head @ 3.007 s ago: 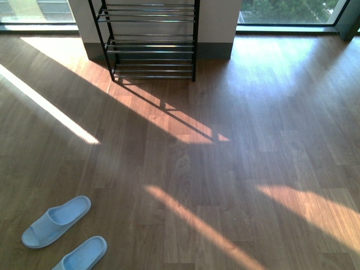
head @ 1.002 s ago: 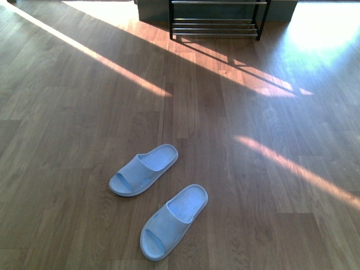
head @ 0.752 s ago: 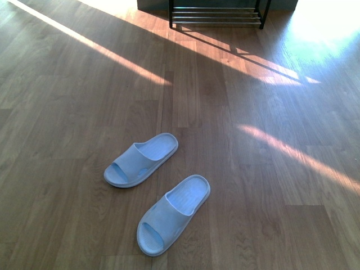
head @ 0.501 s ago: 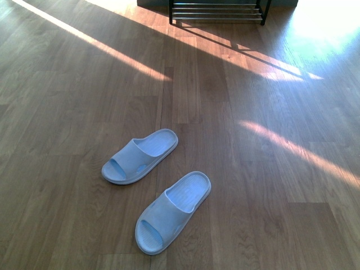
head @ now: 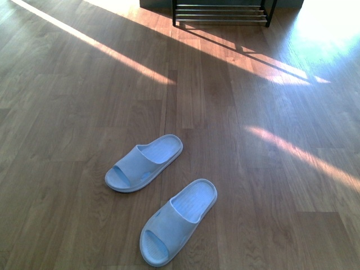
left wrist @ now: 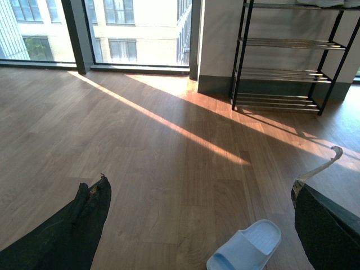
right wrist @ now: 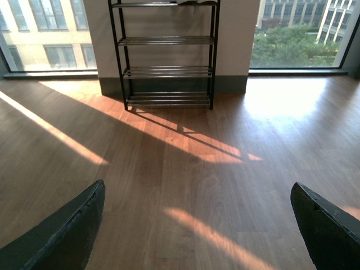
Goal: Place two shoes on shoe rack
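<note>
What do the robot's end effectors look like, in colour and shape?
Left end effector: dark, nearly black fingers with ragged tips; a pale curling strip is stuck to one. Right end effector: similar dark fingers, no strip. The front view shows neither arm.

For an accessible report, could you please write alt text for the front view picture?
Two pale blue slide sandals lie on a wooden floor, the far sandal and the near sandal apart and roughly parallel. At the picture's top edge stands the foot of the shoe rack. Sunlight stripes cross the floor.
</note>
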